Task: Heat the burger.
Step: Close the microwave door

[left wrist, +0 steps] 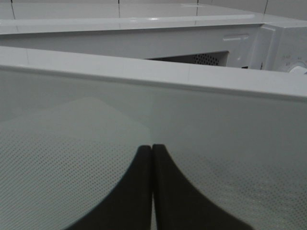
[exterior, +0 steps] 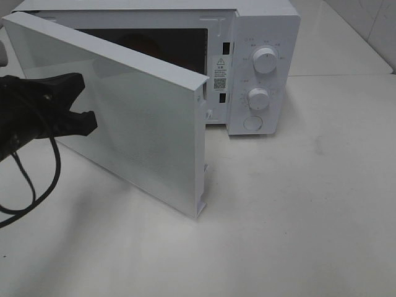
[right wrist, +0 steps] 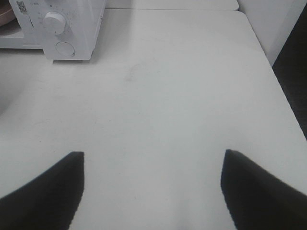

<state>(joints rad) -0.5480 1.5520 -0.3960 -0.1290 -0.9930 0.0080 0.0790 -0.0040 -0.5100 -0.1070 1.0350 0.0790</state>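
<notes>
Since burger is out of sight — likely dim reddish shape in microwave point(exterior: 263, 31) cavity, behind half-open door point(exterior: 130, 117) — we note left hand point(left wrist: 152, 149) closed, empty, close to door's outer face, nearer arm; right hand point(right wrist: 153, 155) open above counter point(right wrist: 182, 96).

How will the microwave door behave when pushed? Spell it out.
The microwave door looks a stiff flat panel standing ajar, so it should swing as one piece. Its glossy face may let the left gripper slide.

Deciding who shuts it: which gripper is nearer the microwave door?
Left. The left gripper is right at the microwave door; the right gripper hangs over the table, away.
</notes>
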